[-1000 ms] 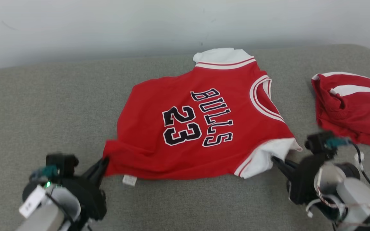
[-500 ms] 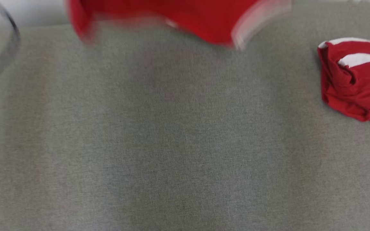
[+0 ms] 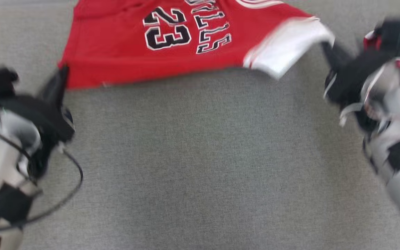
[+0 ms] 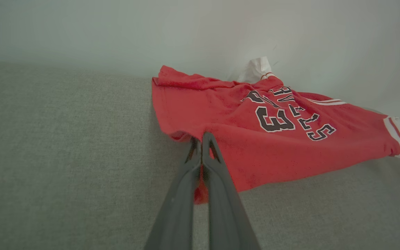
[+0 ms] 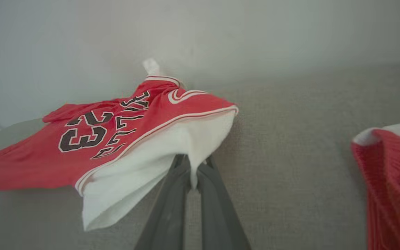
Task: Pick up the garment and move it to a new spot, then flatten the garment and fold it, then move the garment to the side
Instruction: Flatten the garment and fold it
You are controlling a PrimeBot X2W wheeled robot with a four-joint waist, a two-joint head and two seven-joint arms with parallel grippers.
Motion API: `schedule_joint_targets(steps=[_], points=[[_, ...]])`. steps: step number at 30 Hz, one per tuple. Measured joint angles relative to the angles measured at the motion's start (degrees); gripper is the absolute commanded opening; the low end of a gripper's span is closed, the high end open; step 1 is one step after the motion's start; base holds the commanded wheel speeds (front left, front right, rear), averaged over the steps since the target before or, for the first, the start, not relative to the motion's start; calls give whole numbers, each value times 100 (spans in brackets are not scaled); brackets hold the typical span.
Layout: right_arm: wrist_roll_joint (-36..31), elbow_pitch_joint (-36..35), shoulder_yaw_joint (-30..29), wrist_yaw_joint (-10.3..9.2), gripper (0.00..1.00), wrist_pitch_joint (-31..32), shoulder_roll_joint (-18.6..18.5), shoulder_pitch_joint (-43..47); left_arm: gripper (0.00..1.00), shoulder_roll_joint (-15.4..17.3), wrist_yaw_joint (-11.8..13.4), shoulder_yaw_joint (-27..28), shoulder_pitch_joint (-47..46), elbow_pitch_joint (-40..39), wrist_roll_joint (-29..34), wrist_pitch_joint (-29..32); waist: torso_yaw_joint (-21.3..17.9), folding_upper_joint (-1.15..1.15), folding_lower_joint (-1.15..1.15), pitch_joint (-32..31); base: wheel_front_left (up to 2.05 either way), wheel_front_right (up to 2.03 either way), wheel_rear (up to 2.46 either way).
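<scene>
The garment [image 3: 123,52] is a red jersey with "BULLS 23" in black and white trim, at the top of the head view. Its near edge is raised off the grey cushion and stretched between my two grippers. My left gripper [image 3: 61,74] is shut on the red lower corner, and the left wrist view shows the fingers [image 4: 217,173] pinched on the garment's hem [image 4: 255,146]. My right gripper [image 3: 325,47] is shut on the white corner, with white cloth of the garment [image 5: 144,163] hanging over its fingers [image 5: 214,194]. The garment's far end rests against the pale wall.
A second red and white piece of clothing [image 5: 391,180] lies crumpled at the right, partly behind my right arm [image 3: 387,104] in the head view. The grey cushion [image 3: 200,173] stretches wide in front of the garment. A pale wall [image 4: 116,31] bounds the far side.
The head view has tilted down, so the garment now sits at its top. Both grippers kept their corners and have lifted and pulled the near edge taut, standing wider apart.
</scene>
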Motion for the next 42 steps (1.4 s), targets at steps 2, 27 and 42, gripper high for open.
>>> schedule_joint_targets(steps=[2,27,42], points=[[3,11,130,3,0,-109,41,292,0,12,-24,-73,297,27,-1,-81,10,0,0,-101,0,0,0],[86,-1249,548,7,0,-581,-614,3571,0,-3,62,-764,2603,-157,376,-925,-41,-2,-2,-1658,0,0,0],[493,-2633,479,-595,0,-18,-914,5148,0,281,380,-978,3457,-736,402,-620,61,-2,-1,-2074,0,0,0]])
